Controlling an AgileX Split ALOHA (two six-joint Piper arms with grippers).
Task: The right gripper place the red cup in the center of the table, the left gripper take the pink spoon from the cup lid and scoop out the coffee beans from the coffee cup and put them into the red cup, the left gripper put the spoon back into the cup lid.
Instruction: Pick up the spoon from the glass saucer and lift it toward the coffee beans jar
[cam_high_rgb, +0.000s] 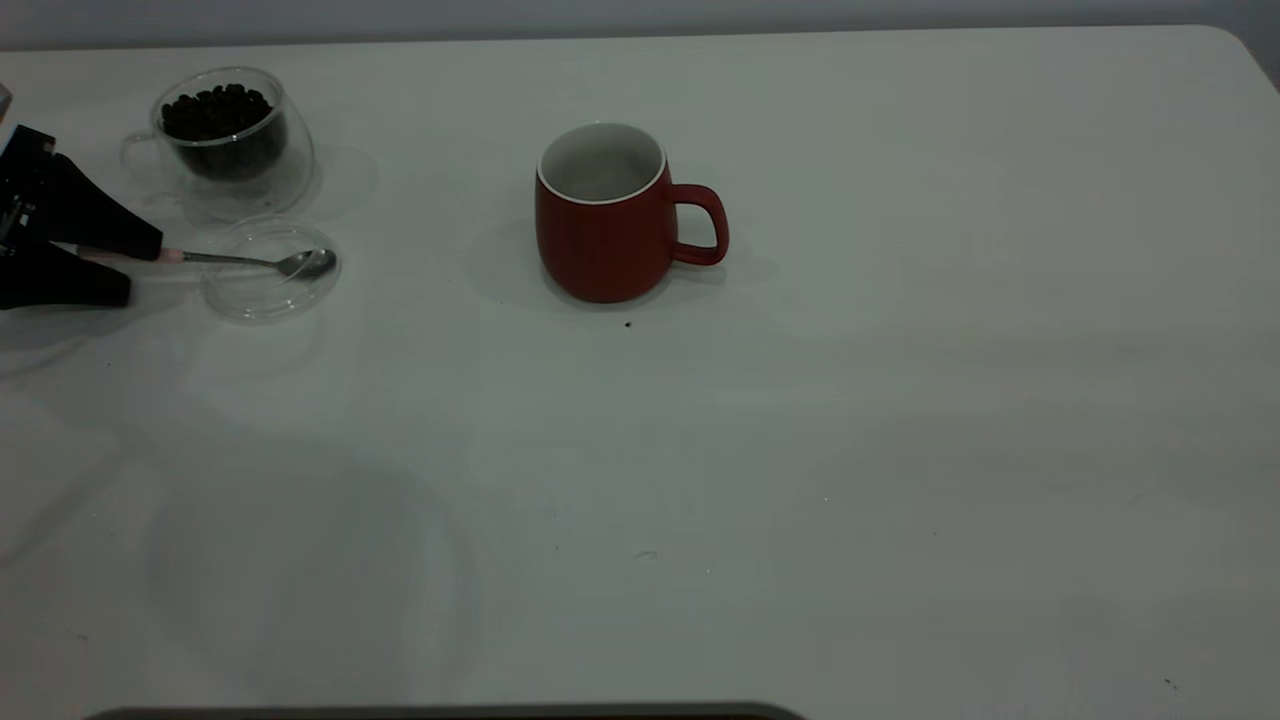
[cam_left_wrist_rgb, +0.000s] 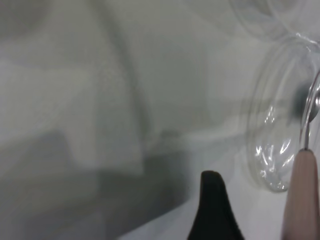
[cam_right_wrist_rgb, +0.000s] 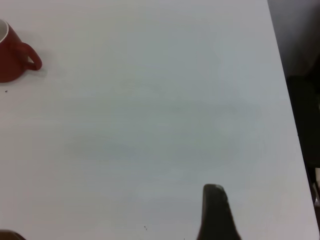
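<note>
The red cup (cam_high_rgb: 607, 225) is already standing near the middle of the white surface (cam_high_rgb: 800, 450), upright and empty, handle pointing toward the frame's right, so the placing step looks done and the spoon step is in hand. At the left edge of the exterior view the left end effector (cam_high_rgb: 140, 268) is sitting with its two black fingers spread wide around the handle of the pink spoon (cam_high_rgb: 255, 260), one finger on either side; they are not actually pinching it yet. The spoon's bowl is resting in the cup lid (cam_high_rgb: 268, 290), just below the coffee cup (cam_high_rgb: 235, 140), which is holding the coffee beans (cam_high_rgb: 217, 110) (heaped close to the rim). Next, I judge, comes a firm pinch, a lift, then a tilt into the beans. The right end effector (cam_right_wrist_rgb: 216, 212) is hanging idle, well apart from the cup, its opening not visible. Behind the surface only a plain grey wall is showing.
</note>
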